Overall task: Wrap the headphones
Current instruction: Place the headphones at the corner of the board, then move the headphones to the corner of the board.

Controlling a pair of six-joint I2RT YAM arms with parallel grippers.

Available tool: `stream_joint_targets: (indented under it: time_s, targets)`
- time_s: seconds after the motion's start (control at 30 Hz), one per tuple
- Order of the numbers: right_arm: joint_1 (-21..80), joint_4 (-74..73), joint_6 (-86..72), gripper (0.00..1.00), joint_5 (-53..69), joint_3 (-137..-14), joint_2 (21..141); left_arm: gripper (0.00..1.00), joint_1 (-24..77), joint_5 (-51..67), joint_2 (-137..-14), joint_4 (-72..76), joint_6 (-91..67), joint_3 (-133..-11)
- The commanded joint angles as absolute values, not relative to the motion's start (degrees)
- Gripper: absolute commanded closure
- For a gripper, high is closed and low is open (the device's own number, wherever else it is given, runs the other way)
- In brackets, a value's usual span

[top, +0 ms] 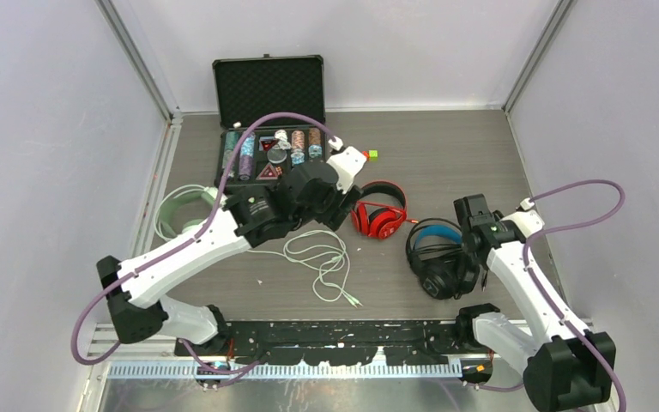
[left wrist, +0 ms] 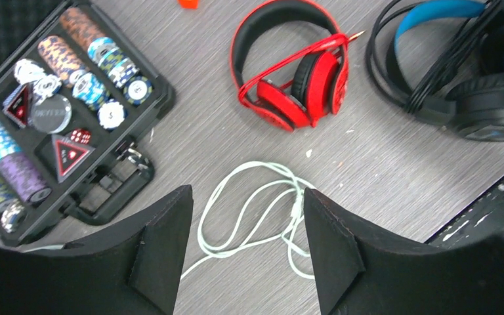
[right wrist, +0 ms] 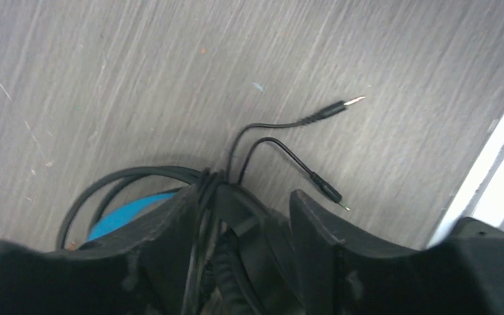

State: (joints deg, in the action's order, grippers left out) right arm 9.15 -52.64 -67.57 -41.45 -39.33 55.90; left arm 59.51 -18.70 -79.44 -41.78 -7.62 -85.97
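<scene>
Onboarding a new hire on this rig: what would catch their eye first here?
The red headphones, mid-table with their cable wound round them, beside the black headphones with a blue headband under the right gripper. Then the loose pale cable sprawled below the left gripper, and the open poker chip case at the back.

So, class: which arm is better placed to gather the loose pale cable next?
Left. The left gripper, open, hangs right over the pale cable; the right gripper sits at the black headphones.
</scene>
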Motion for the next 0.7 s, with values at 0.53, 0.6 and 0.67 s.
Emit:
stream_joint_targets:
  time_s: [0.53, 0.6, 0.67]
  targets:
    - [16.7, -49.6, -52.5, 0.76, 1.8, -50.4, 48.6, 0.34, 59.6, -36.0, -55.5, -36.2, -1.8, -65.7]
    - [22.7, -46.9, -56.3, 0.81, 0.6, -47.6, 47.1, 0.32, 59.6, -38.7, -52.2, -34.8, -0.8, -63.1]
    - [28.7, -45.9, -60.8, 0.85, -4.6, -45.7, 47.2, 0.31, 59.6, -40.2, -48.4, -33.6, -0.3, -61.1]
